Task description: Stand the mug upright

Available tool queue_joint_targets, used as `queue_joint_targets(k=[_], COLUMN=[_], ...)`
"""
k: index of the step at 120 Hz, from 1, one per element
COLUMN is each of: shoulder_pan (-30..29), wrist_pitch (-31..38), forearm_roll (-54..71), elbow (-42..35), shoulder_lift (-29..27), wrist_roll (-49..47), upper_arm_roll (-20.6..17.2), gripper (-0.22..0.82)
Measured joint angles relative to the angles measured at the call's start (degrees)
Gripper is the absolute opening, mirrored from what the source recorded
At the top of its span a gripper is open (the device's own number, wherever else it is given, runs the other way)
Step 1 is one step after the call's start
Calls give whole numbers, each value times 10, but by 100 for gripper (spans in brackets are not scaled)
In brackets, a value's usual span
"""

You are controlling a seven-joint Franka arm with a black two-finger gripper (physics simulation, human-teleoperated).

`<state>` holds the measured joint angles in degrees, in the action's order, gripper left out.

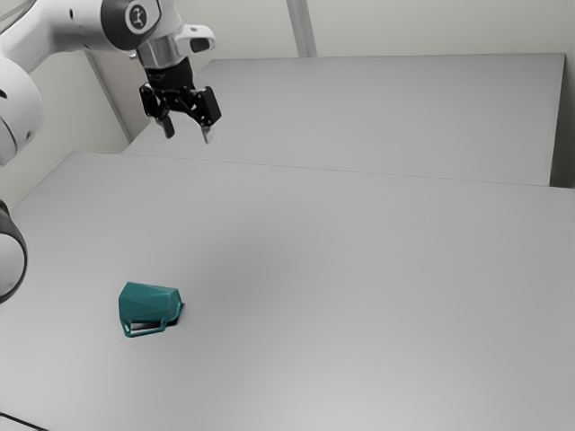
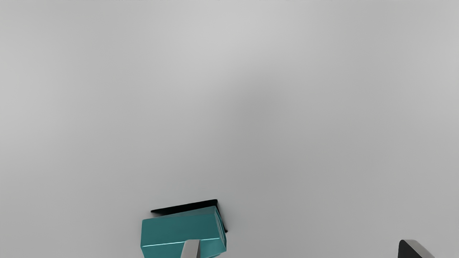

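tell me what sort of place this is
Likely a simulated robot workspace: a white arm with an open black gripper hangs over a plain grey table, where a teal mug lies on its side.

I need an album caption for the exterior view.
An open gripper over a gray table, a teal mug lying on its side.

Has glossy white, rounded arm shells (image 1: 63, 25) with small dark dots. Wears a dark grey joint band (image 1: 117, 22) and a round black badge (image 1: 137, 16) with pale figure. Has silvery collar (image 1: 162, 54), white rounded housing (image 1: 191, 33) with dark oval end, black angular two-finger gripper (image 1: 189, 136), pale grey fingertips (image 2: 191, 249), one black-faced inside. Also shows dark-rimmed white round shell (image 1: 9, 265).
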<state>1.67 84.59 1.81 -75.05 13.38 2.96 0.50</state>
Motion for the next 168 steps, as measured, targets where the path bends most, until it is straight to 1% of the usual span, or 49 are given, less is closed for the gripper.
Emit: queue_joint_targets(k=[29,48,52,60,69,82,90,100,113,121,152,168], shoulder_pan=[-3,-36,-32,-36,-43,-52,-57,-70,-51,-46,-41,-37], wrist_pitch=[8,-25,-31,-42,-45,-34,-26,-8,17,30,72,89], forearm_roll=[-1,-72,-83,-111,-161,-212,-241,-265,-282,-285,-241,-219], elbow=[3,-4,-14,-62,-142,-250,-305,-364,-416,-439,-468,-494], shoulder_lift=[2,-3,-11,-43,-80,-134,-158,-174,-180,-180,-173,-173], wrist_roll=[3,3,4,6,17,42,62,94,141,171,272,316], upper_arm_roll=[-1,7,22,59,112,164,196,218,242,251,256,285], gripper=[60,60,60,60,60,60,60,60,60,60,60,60])
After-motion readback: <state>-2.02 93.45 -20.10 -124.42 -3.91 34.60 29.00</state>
